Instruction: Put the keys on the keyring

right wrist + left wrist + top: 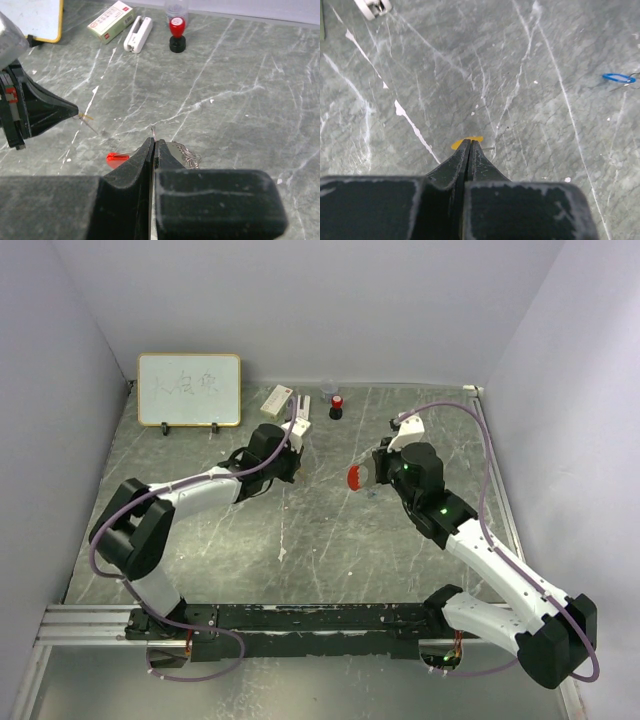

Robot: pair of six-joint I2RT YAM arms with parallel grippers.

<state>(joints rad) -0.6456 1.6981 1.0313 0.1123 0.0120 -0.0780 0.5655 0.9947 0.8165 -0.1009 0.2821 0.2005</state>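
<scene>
Starting at the upper left of the top view, a whiteboard (190, 390) leans on the back wall. To its right, a white box (277, 398), a white stapler-like piece (300, 423) and a red-and-black cylinder (336, 407) sit along the far side of the bench (200, 550).

My left end effector (297, 468) reaches in left of centre. In the left wrist view its fingers (456, 165) are pressed together on the tan-gold key (467, 142), whose head pokes out just past the tips. The blue key (618, 78) lies flat on the bench at the right edge of that view, well apart from those tips.

Right of centre in the top view, my right end effector (372, 480) faces the left one with a gap between them. It is pinched narrow on the keyring (186, 158). A thin strand rises from between the fingers (142, 157), the red tag (117, 159) sticks out to their left, and the beaded chain bunches on their right.
</scene>
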